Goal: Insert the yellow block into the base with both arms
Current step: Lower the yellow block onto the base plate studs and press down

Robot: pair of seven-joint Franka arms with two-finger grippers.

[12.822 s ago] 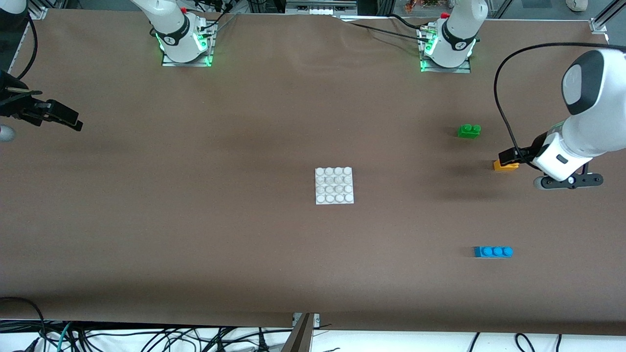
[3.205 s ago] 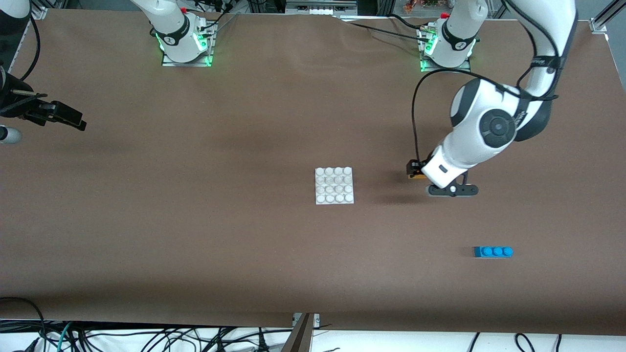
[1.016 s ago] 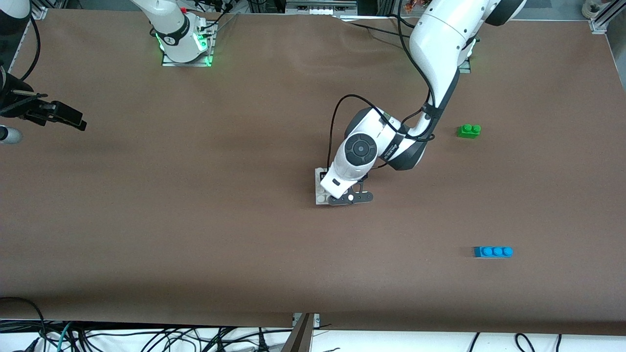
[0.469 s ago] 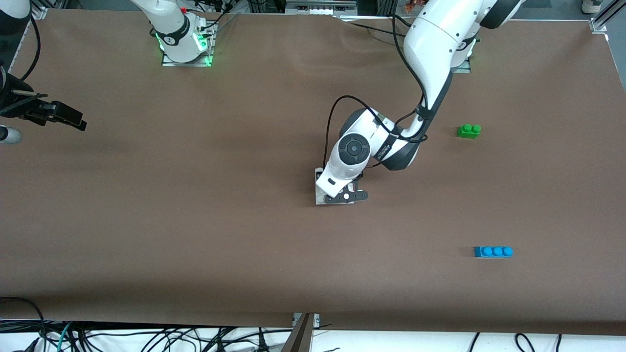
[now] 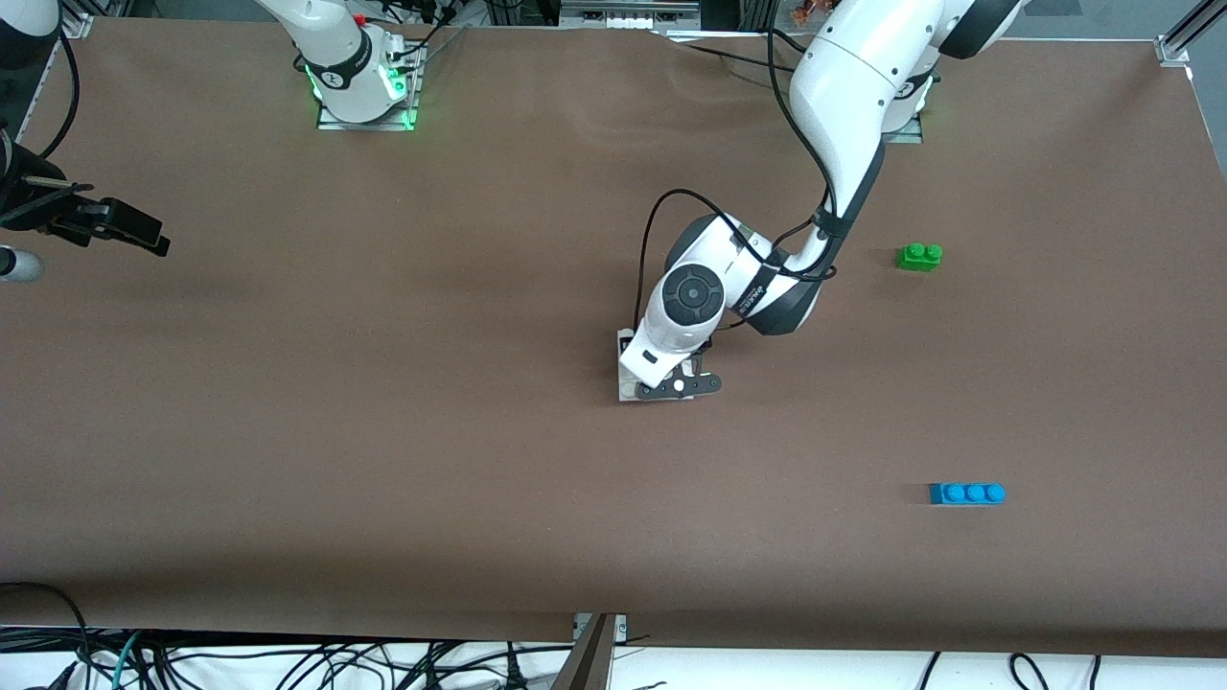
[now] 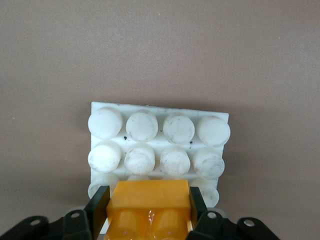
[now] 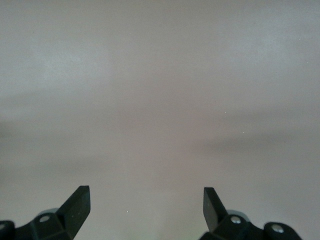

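Toward left arm's end — green brick [image 5: 919,257], blue brick [image 5: 966,494]

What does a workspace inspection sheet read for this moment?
Surface: brown table, flat.
Job's things: yellow block held over the white base, low above its studs.
Clutter: green brick and blue brick, toward the left arm's end.
Claws: left claw shut on the yellow block; right claw open, waiting at the right arm's end over bare table.
Cables: black cable looped on the left arm; more below the table edge.
Surroundings: metal frame parts beyond the table.
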